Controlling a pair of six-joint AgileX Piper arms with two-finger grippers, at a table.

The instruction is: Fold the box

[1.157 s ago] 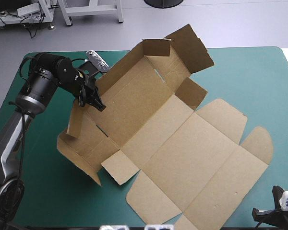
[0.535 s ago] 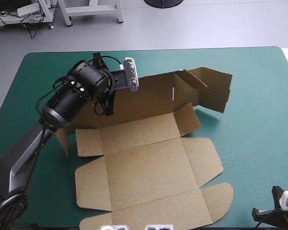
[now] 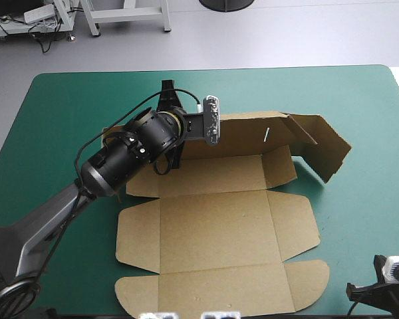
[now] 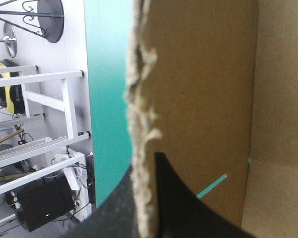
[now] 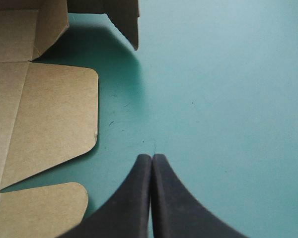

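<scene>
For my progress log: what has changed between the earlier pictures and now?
The left pincer, still shut on the far wall of the box, swung from the table's left side toward its middle and turned the box with it. Earlier the sheet lay diagonal; now its edges run square to the table, the lid flat toward the near edge. The right pincer stayed shut over the near right corner, holding nothing.

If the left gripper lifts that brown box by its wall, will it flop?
Probably light: the box is thin board. Likely stiff within panels, but it may hinge at the creases, so the flat flaps could swing under the left gripper.
</scene>
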